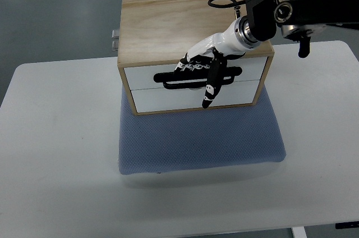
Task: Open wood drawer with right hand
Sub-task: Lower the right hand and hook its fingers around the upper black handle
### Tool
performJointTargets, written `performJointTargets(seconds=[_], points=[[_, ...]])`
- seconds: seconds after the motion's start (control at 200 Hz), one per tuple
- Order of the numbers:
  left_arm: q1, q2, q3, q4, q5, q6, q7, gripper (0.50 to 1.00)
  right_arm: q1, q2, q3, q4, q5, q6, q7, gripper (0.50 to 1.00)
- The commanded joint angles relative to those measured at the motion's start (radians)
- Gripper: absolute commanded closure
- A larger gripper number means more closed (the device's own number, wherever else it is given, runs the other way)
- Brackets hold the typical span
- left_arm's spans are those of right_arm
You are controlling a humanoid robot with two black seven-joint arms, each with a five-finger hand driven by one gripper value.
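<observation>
The light wooden box with two white drawers [193, 89] stands at the far edge of a blue-grey padded cushion [199, 140] on the white table [56, 154]. The white-and-black right hand [205, 64] comes from the far right, its fingers open at the black bar handle [168, 78] of the upper drawer.

One wooden drawer box [168, 24] stands in view, and it has two white drawer fronts: an upper drawer front [140, 73] and a lower drawer front [168, 99]. One black handle [168, 78] shows, on the upper front; none shows on the lower front. One blue pad [196, 140] lies under the box. One white worktop [56, 148] carries it all. One robot arm enters from the right, ending in one right hand [208, 61]. One small metal fitting [114, 36] sticks out at the box's left rear edge.
</observation>
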Motion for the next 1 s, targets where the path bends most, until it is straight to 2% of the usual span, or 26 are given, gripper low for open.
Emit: performJointTargets(seconds=[0.0, 0.561, 0.997], points=[[0.0, 0.0, 0.0, 0.0, 0.0, 0.0, -0.001, 0.5, -0.005, 0.0, -0.002, 0.0, 0.001, -0.003, 0.0, 0.558], [0.0, 0.0, 0.0, 0.0, 0.0, 0.0, -0.001, 0.5, -0.016, 0.008, -0.013, 0.0, 0.007, -0.021, -0.028, 0.558], [0.0, 0.0, 0.0, 0.0, 0.0, 0.0, -0.001, 0.5, -0.019, 0.008, -0.016, 0.006, 0.007, -0.004, -0.028, 0.558]])
